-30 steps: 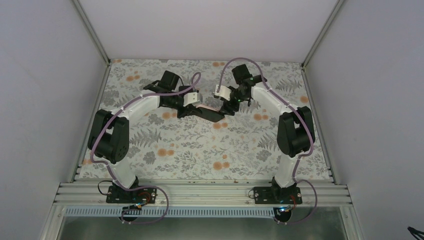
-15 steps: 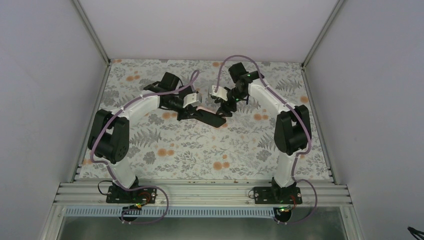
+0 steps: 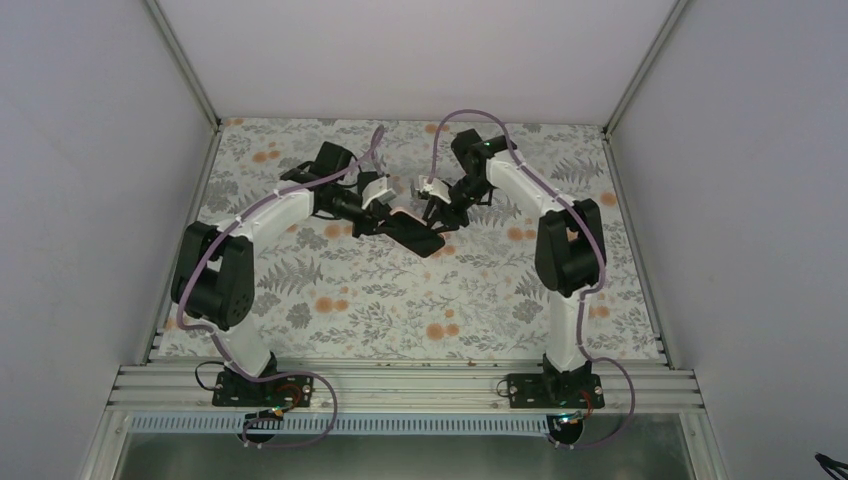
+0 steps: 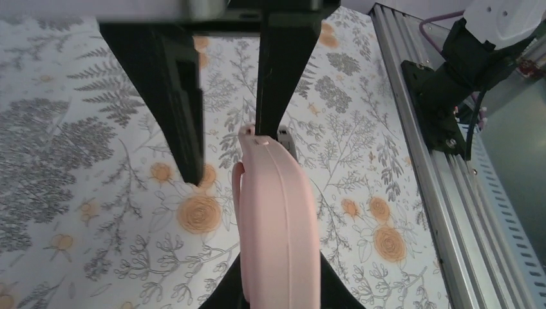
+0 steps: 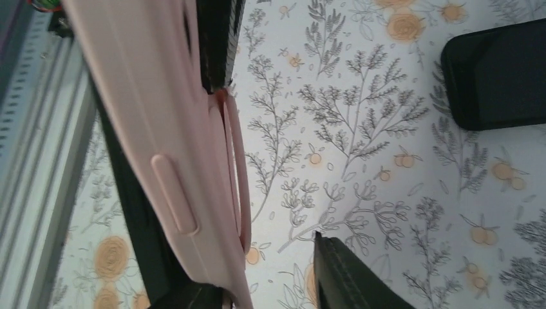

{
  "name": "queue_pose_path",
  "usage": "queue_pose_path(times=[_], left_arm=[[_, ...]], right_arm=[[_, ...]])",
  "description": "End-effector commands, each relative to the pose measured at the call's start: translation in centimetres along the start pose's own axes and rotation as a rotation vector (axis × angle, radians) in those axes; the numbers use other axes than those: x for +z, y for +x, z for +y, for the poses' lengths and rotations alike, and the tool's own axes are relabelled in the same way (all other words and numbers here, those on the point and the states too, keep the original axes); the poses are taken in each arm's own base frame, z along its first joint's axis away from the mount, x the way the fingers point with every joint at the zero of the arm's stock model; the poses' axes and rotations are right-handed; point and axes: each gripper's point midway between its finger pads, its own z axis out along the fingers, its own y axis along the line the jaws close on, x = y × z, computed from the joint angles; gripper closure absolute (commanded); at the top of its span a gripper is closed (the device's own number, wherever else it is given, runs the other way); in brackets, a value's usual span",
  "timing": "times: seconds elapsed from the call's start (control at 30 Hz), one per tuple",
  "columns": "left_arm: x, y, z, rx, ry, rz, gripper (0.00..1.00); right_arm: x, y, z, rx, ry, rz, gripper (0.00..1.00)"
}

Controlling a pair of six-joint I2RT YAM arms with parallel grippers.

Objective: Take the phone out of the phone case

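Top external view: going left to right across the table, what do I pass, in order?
left arm → left gripper → phone in its case → right gripper → right arm
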Motion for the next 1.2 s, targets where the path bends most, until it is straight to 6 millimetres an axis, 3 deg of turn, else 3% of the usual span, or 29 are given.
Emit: queue_pose_path(times=[0.0,0.1,0.17,0.27,0.37,0.4,0.5,0.77,0.93,1.1,1.17], left_arm=[[-1.0,-10.0,-2.2,0.421,0.031,-0.261,0.98],[-0.8,-9.8,0.1,0.431,-0.086,-0.222,0.97],[-0.7,-9.5,1.4,0.448,-0.152,-0.191,0.91],[-1.4,-9.9,2.5,0.492,-0.248,-0.165,0.70],[-2.3,-10.5,2.8,0.521,-0.310,-0.149,0.40],[-2.6,-10.7,2.9,0.526,-0.332,-0.142,0.36],[-4.0,-10.8,3.5,0.544,-0.411,-0.114,0.29],[-9.1,-11.4,3.9,0.580,-0.671,-0.132,0.27],[-9.5,-10.9,3.6,0.583,-0.825,-0.187,0.26],[-7.6,-12.9,3.8,0.566,-0.920,-0.190,0.25],[-7.2,-13.6,3.9,0.567,-0.964,-0.203,0.25]], right_arm=[[2.7,-8.8,7.2,-0.055,-0.357,-0.305,0.73],[2.6,-8.4,7.8,-0.067,-0.354,-0.295,0.91],[2.4,-8.3,7.7,-0.053,-0.342,-0.287,0.96],[1.5,-8.4,7.0,-0.022,-0.314,-0.294,0.96],[0.5,-7.9,6.3,0.013,-0.266,-0.297,0.96],[0.1,-7.6,6.1,0.027,-0.255,-0.295,0.96],[-1.4,-6.7,5.6,0.062,-0.226,-0.298,0.96],[-4.2,-3.1,2.3,0.223,-0.113,-0.305,0.96],[-4.8,-2.9,-2.1,0.345,-0.002,-0.321,0.96],[-8.2,-5.3,-11.5,0.556,0.334,-0.361,0.97],[-9.1,-5.8,-14.1,0.584,0.432,-0.360,0.97]])
